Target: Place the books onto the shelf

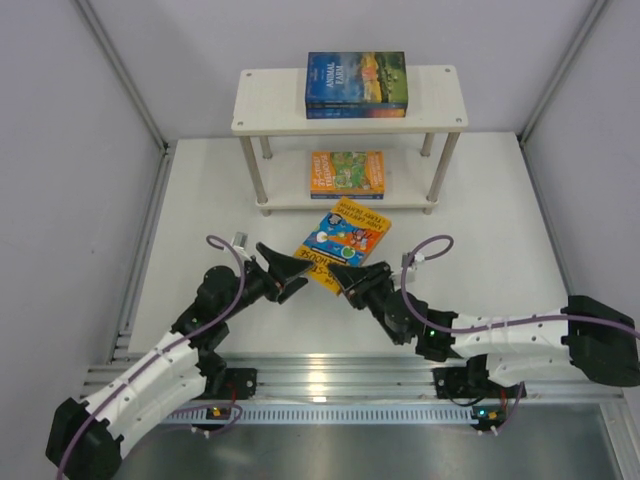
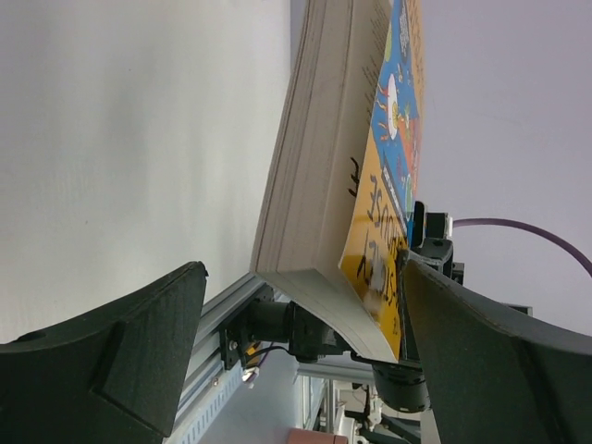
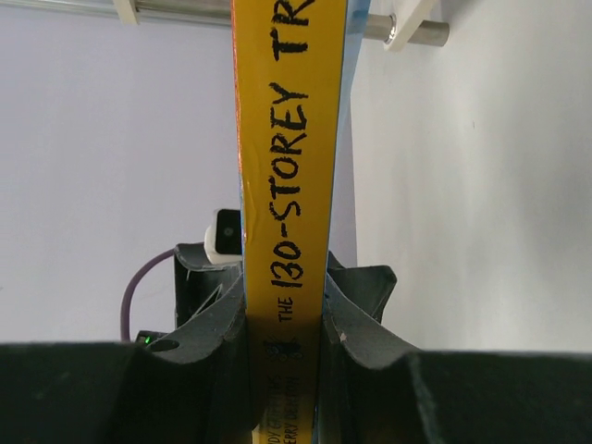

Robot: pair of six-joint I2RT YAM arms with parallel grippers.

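A yellow-and-blue book [image 1: 345, 240] is held tilted well above the table, in front of the shelf [image 1: 270, 100]. My right gripper [image 1: 352, 278] is shut on its near end. In the right wrist view the fingers [image 3: 370, 305] pinch the yellow spine [image 3: 287, 139]. My left gripper [image 1: 288, 273] stands open just left of the book. In the left wrist view the book's lower corner [image 2: 319, 213] hangs between the wide jaws, close to the right finger [image 2: 499, 370] and apart from the left one. Blue books [image 1: 356, 85] lie stacked on the shelf's top board. An orange-and-green book [image 1: 347, 172] lies on the lower board.
The shelf's silver legs [image 1: 252, 170] stand on the white table close behind the held book. An aluminium rail [image 1: 330, 385] runs along the near edge by the arm bases. Pale enclosure walls [image 1: 60, 150] close in both sides and the back.
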